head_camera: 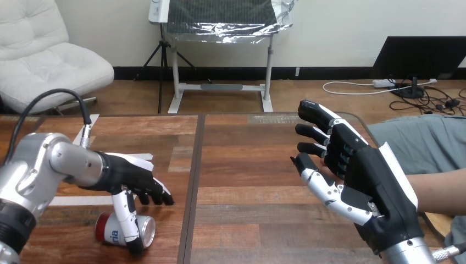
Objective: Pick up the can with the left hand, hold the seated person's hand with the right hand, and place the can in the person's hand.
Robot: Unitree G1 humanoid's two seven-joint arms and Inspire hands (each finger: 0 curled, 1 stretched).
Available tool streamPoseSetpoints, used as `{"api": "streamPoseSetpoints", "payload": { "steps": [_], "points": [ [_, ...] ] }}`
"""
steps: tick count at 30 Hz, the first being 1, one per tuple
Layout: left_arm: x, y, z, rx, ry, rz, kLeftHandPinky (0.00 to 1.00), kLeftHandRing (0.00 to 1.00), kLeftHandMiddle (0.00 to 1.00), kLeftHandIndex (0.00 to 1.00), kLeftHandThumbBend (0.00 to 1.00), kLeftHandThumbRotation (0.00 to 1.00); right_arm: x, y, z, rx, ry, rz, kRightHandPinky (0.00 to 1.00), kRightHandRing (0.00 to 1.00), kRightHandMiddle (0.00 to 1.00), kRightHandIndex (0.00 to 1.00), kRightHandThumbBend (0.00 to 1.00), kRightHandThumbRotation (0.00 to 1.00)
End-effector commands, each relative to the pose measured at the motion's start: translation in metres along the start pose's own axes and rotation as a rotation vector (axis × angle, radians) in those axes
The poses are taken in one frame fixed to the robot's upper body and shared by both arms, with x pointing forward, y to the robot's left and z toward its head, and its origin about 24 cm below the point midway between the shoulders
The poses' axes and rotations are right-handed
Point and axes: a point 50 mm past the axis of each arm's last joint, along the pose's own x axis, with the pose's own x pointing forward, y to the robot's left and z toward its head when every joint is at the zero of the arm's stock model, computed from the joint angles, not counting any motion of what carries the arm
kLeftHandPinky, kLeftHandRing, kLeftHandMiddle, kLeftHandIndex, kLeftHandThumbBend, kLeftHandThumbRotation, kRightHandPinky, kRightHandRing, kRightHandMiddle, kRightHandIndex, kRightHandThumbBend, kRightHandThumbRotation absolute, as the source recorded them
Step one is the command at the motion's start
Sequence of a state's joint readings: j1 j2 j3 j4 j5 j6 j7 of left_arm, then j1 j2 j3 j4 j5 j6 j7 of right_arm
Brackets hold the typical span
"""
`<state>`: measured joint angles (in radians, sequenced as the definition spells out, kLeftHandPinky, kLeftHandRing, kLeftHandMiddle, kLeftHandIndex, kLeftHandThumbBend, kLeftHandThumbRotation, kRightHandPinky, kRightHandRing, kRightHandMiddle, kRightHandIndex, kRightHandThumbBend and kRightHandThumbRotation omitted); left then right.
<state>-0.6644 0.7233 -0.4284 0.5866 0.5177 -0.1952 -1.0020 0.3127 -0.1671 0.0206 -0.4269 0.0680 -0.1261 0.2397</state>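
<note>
Hovering left hand (132, 179) over the can (110, 230): fingers loosely extended, thumb down across its front, no closed grip.
Can lies on its side on the wooden tabletop (247, 176), near the front-left corner, left of the dark seam (193, 181) running front to back. Right hand (365, 170) is raised over the right half, fingers straight and spread, holding nothing. Person's forearm (442, 192) sits behind it at the right edge; can't tell if they touch.

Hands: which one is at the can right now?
The left hand, lower left, over the can lying on its side; the right hand is raised at the right, far from it.
</note>
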Motion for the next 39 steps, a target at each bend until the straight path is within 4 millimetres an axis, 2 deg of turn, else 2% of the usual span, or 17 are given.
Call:
{"api": "streamPoseSetpoints", "payload": {
  "steps": [1, 21, 30, 39],
  "points": [
    [-0.0205, 0.0231, 0.0098, 0.031, -0.031, 0.138, 0.86, 0.94, 0.94, 0.92, 0.92, 0.16, 0.0118, -0.0034, 0.0192, -0.036, -0.101, 0.014, 0.8, 0.87, 0.91, 0.88, 0.34, 0.02],
    [-0.019, 0.0205, 0.01, 0.043, -0.008, 0.141, 0.85, 0.94, 0.94, 0.93, 0.92, 0.12, 0.0129, -0.0041, 0.0198, -0.042, -0.103, 0.019, 0.79, 0.87, 0.91, 0.88, 0.33, 0.0],
    [-0.0173, 0.0194, 0.0098, 0.067, 0.011, 0.141, 0.84, 0.91, 0.93, 0.91, 0.91, 0.11, 0.0125, -0.0046, 0.02, -0.053, -0.095, 0.016, 0.79, 0.87, 0.9, 0.88, 0.33, 0.0],
    [-0.0148, 0.018, 0.0078, 0.111, 0.053, 0.16, 0.81, 0.86, 0.89, 0.86, 0.89, 0.1, 0.0122, -0.0052, 0.0196, -0.053, -0.096, 0.017, 0.8, 0.87, 0.91, 0.88, 0.34, 0.01]
  ]
}}
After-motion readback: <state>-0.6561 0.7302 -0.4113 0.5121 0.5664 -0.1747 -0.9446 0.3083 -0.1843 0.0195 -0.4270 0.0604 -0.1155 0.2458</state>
